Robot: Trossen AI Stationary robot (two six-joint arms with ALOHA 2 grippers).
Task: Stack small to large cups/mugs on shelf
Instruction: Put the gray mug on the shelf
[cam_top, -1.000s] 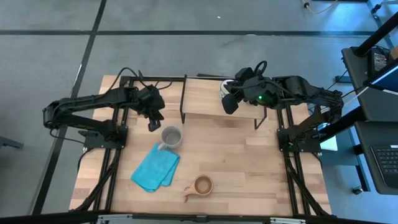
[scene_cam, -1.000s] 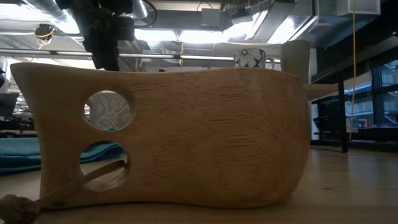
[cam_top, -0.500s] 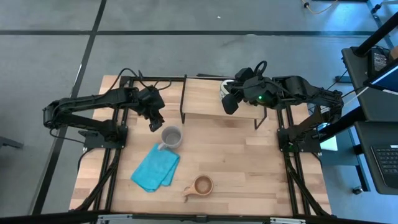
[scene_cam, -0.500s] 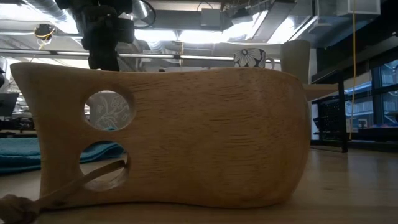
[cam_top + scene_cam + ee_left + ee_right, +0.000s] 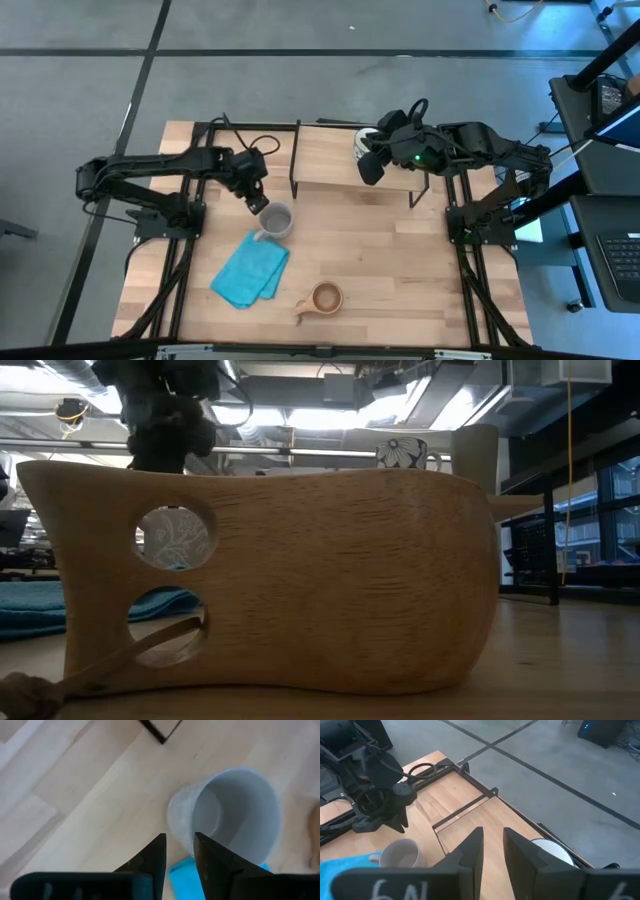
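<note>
The left tool (image 5: 260,203) is hovering just above the rim of the grey mug (image 5: 276,220), its two fingers (image 5: 150,857) standing slightly apart with nothing between them, poised over the mug's near wall. The grey mug is sitting upright on the tabletop (image 5: 400,270), in front of the shelf (image 5: 330,155), with its handle touching the blue cloth (image 5: 250,272) that is lying beside it.

The right tool (image 5: 370,166) is hanging over the shelf's board, next to the white mug (image 5: 362,140), which is standing at the shelf's back edge; from the wrist camera the white mug (image 5: 551,851) is showing just past the fingers. Those fingers are parted by a narrow gap and nothing is sitting in it.

The small brown wooden cup (image 5: 324,298) is resting near the front of the tabletop, well apart from both arms, and it is filling most of the low view (image 5: 280,580).
</note>
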